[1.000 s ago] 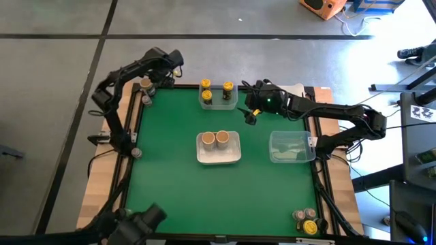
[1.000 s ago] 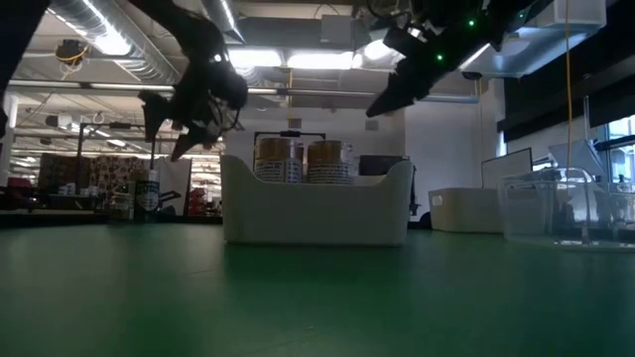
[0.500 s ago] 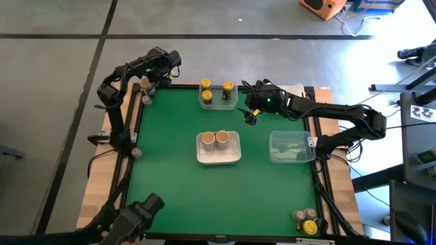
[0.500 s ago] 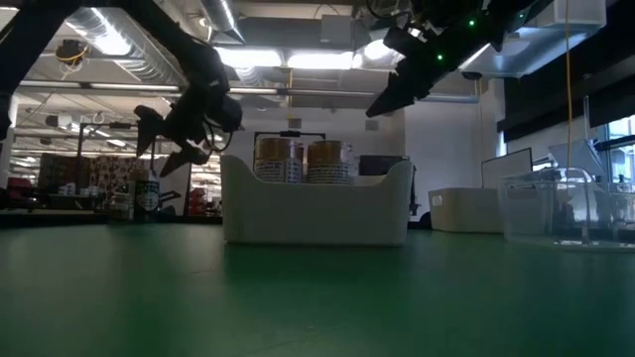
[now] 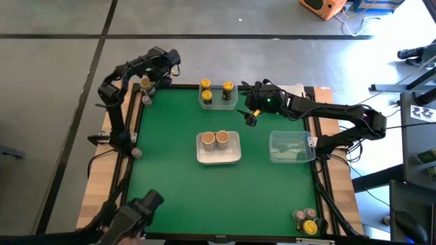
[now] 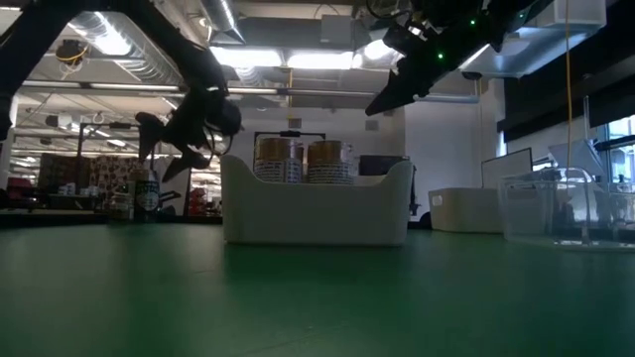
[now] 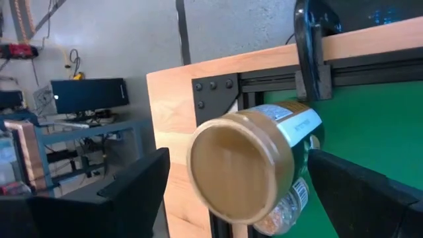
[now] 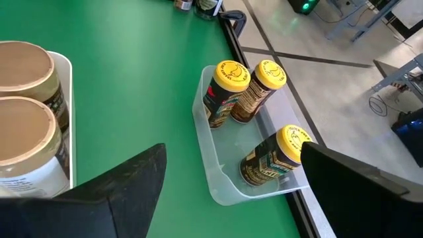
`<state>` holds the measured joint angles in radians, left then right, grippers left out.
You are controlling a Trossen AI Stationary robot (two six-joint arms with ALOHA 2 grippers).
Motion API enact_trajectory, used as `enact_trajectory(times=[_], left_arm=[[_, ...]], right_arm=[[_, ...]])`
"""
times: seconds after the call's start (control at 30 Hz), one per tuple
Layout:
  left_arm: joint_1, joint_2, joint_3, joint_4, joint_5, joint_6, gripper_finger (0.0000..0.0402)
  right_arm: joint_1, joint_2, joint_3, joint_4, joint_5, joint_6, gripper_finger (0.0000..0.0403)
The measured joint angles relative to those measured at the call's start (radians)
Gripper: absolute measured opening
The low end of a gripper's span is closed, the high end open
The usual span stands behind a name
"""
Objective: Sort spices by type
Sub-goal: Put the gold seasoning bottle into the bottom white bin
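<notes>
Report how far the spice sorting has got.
Done: three yellow-capped jars stand in the clear tub at the far edge, two tan-capped jars in the white tub.

In hand: the open left gripper is lined up on a tan-capped jar at the far left corner, not gripping. The right gripper hovers open, empty.

Left: that corner's jars, the near right cluster; one tub looks empty.

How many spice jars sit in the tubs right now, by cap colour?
Yellow-capped jars, in the clear tub at the table's edge: 3
Tan-capped jars, in the white tub: 2
Total: 5
</notes>
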<state>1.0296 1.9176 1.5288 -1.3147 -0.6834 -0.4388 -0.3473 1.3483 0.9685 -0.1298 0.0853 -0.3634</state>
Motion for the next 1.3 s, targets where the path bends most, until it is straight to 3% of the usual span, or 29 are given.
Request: enact_trajectory(times=[0.57, 1.3], left_arm=[[-0.003, 0.091, 0.001, -0.005, -0.021, 0.032, 0.0345], [-0.177, 0.086, 0.003, -0.099, 0.067, 0.034, 0.0345]], right_arm=[[0.0, 0.0, 0.0, 0.0, 0.0, 0.0, 0.0348], [0.0, 0.005, 0.0, 0.002, 0.0, 0.0, 0.0348]])
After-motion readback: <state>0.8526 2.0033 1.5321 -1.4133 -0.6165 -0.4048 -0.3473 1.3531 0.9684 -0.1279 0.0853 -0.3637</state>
